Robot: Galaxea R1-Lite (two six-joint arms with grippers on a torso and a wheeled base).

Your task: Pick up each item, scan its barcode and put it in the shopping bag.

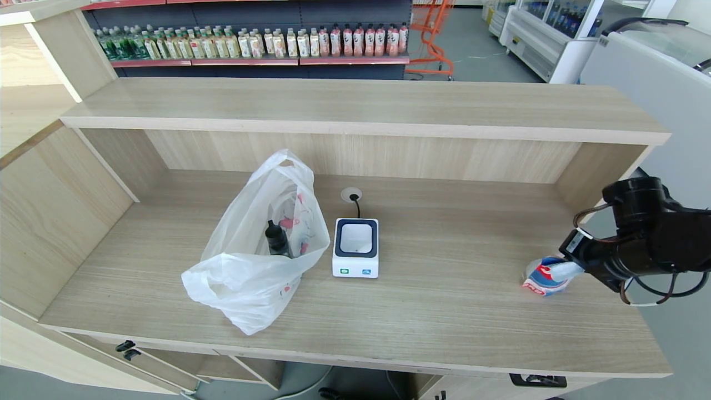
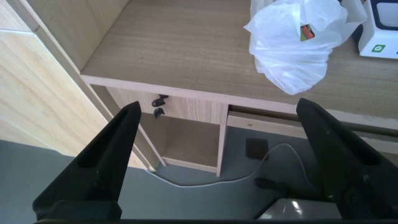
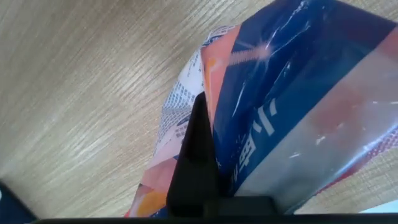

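Note:
A blue, red and white snack packet (image 1: 546, 276) lies near the right end of the wooden counter (image 1: 444, 300). My right gripper (image 1: 569, 268) is shut on it from the right; in the right wrist view a dark finger (image 3: 194, 168) presses against the packet (image 3: 292, 93). The white barcode scanner (image 1: 355, 247) stands mid-counter, glass window facing up. Left of it slumps the white plastic shopping bag (image 1: 253, 266), with a dark bottle (image 1: 276, 240) and other goods inside. My left gripper (image 2: 219, 111) hangs open and holds nothing, above the counter's front left edge, short of the bag (image 2: 292, 43).
A raised ledge (image 1: 361, 105) runs along the counter's back, with side walls at both ends. Under the front edge is a cabinet door with a key (image 2: 160, 106) and a cable on the floor (image 2: 205, 180). Shelves of bottles (image 1: 250, 43) stand behind.

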